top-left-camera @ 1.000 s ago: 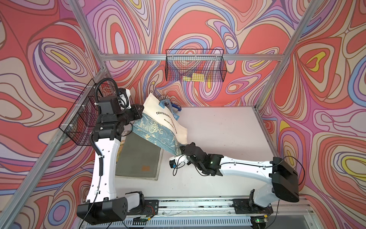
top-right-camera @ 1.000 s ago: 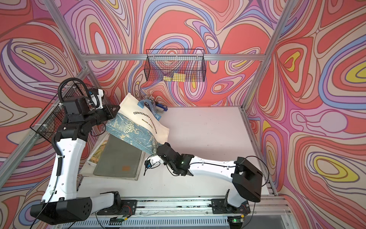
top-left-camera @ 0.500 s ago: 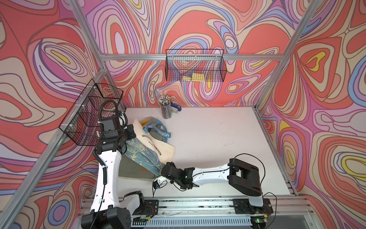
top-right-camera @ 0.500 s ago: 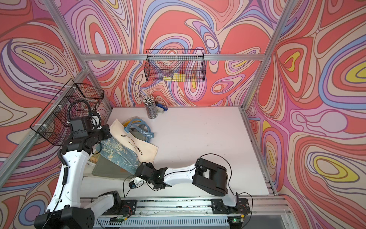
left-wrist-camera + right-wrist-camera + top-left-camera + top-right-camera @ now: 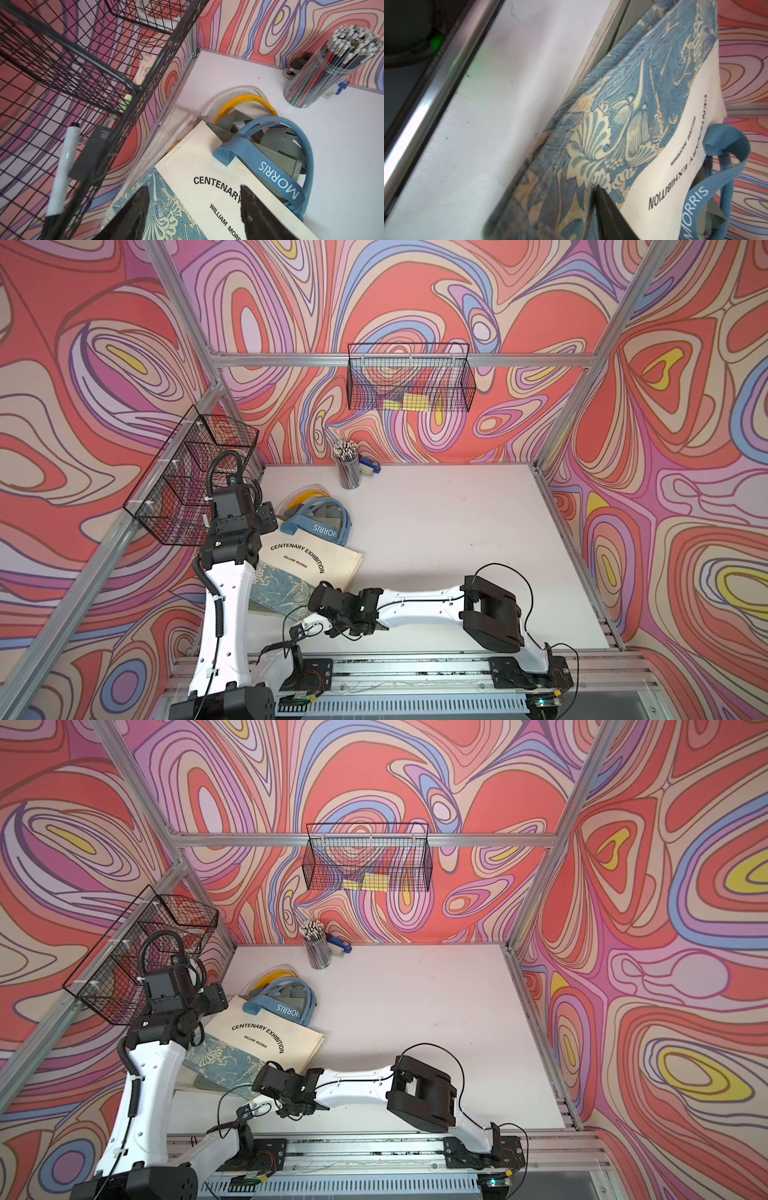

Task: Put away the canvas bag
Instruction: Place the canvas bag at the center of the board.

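Cream canvas bag with a blue floral print and black "CENTENARY EXHIBITION / WILLIAM MORRIS" lettering lies flat at the left front of the white table, seen in both top views. It rests on top of a pile of other flat bags. Its blue webbing handles, marked "MORRIS", loop away toward the back wall over grey fabric and a yellow handle.

Left gripper: jaws wide apart, poised over the bag's printed face near the handle end; nothing between them.

Right gripper: at the bag's front corner. The right wrist view shows only one dark finger, its tip against the blue floral print. The second finger is out of frame, so I cannot tell its width or whether it holds the cloth.

Black wire basket hangs on the left wall just beside the left arm; inside are a white marker and a dark box marked "4B".

Clear cup of pencils stands at the back edge of the table, a blue stapler just beside it.

Second black wire basket hangs on the back wall and holds yellow pads.
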Robot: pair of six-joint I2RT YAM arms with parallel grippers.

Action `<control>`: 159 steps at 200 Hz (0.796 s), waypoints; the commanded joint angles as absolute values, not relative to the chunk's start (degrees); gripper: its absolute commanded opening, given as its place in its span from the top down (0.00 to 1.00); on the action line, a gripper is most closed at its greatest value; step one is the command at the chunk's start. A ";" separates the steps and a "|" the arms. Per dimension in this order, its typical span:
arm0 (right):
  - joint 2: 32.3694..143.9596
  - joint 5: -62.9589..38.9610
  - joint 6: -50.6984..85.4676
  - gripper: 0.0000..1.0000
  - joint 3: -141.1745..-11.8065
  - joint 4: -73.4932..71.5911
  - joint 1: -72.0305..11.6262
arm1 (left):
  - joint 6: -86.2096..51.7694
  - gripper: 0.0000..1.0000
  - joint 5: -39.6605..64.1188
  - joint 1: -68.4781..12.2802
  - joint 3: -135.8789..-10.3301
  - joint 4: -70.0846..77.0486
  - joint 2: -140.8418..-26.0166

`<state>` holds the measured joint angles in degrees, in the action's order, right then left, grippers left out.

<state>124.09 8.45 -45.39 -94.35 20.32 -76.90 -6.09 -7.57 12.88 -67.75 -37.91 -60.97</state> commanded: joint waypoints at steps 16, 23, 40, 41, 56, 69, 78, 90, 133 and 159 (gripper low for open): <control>122.88 7.09 -38.27 0.48 -93.83 23.40 -73.96 | -11.93 0.28 -2.39 14.06 -68.79 -42.62 -60.71; 121.62 6.00 -37.47 0.47 -92.12 22.51 -73.08 | -12.90 0.28 -0.76 14.12 -68.52 -43.57 -60.73; 118.82 1.48 -36.04 0.42 -89.35 22.62 -70.93 | -15.07 0.28 4.51 14.13 -67.67 -45.11 -60.64; 118.65 1.27 -35.99 0.41 -89.19 22.69 -70.80 | -15.23 0.28 4.85 14.10 -67.58 -45.19 -60.64; 117.17 -2.39 -35.36 0.36 -88.56 25.13 -69.84 | -17.19 0.29 9.39 14.11 -66.47 -45.86 -60.81; 116.97 -4.92 -33.17 0.35 -89.51 28.84 -69.16 | -18.73 0.29 12.46 14.14 -65.33 -46.23 -61.08; 117.17 -7.31 -31.30 0.35 -90.59 31.84 -68.53 | -19.51 0.30 14.11 14.11 -64.30 -46.39 -61.26; 116.91 -9.05 -27.42 0.32 -91.23 34.07 -67.70 | -20.41 0.31 16.12 14.09 -62.46 -45.72 -61.40; 109.94 -12.42 -12.02 0.35 -84.02 29.35 -61.10 | -24.40 0.45 23.26 13.98 -53.93 -41.61 -61.08; 111.29 -19.49 -4.01 0.38 -86.52 28.55 -56.16 | -27.19 0.51 25.04 13.84 -48.50 -38.65 -61.82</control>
<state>111.28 -12.01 -15.35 -84.33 30.65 -60.58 -23.33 20.91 13.87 -51.66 -41.58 -61.14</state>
